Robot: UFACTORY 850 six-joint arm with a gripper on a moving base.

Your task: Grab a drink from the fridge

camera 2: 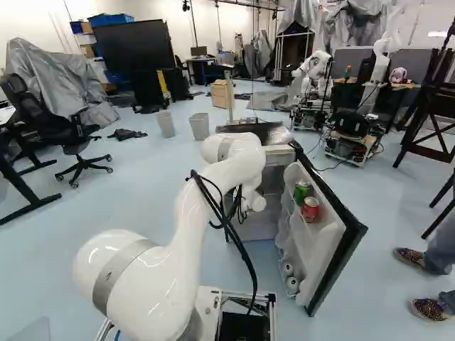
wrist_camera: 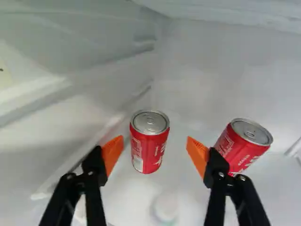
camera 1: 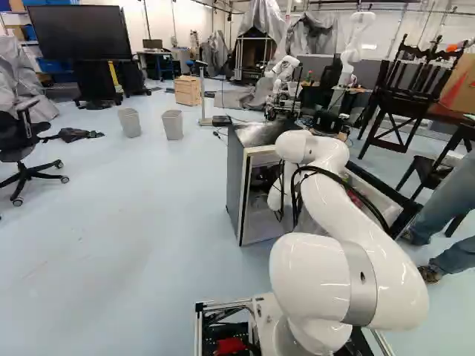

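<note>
Claw (wrist_camera: pixel 154 146) open. Target red can (wrist_camera: pixel 149 148) between orange pads (wrist_camera: pixel 112 153), touching neither; wider gap toward second red can (wrist_camera: pixel 242 143), which finger partly covers. Fridge (camera 1: pixel 234 185) centre of left base view, door (camera 2: pixel 316 245) open, lower right of right base view.

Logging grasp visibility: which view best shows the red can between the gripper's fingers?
The wrist view: the red can stands whole and uncovered between the gripper's open fingers. Neither base view shows it; the right shows other cans, on the fridge door.
</note>
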